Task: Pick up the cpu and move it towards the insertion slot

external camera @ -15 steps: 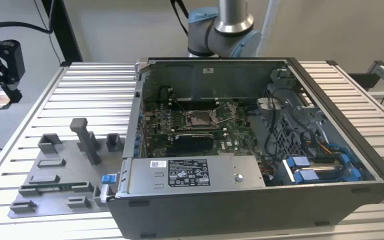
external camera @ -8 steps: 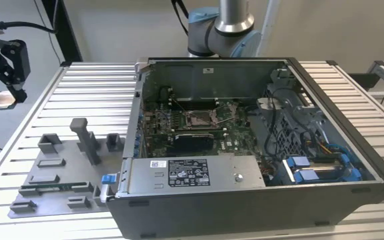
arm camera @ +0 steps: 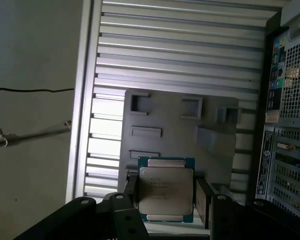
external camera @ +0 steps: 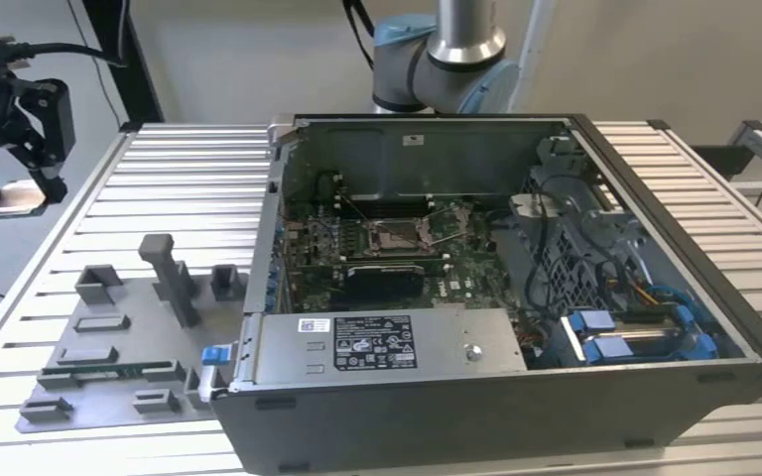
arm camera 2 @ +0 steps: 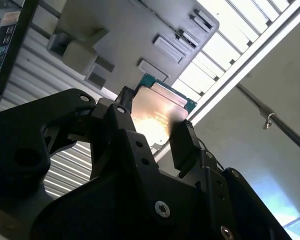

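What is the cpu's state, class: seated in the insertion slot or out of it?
Out: the gripper is shut on the cpu, well apart from the insertion slot inside the computer case.

Open grey metal computer case [external camera: 487, 426] on a ribbed aluminium table [external camera: 183, 169]
Silver power supply box [external camera: 381, 347] inside; just beside the case, a flat grey fixture plate [external camera: 136, 347] holds a long thin green memory stick [external camera: 100, 370].
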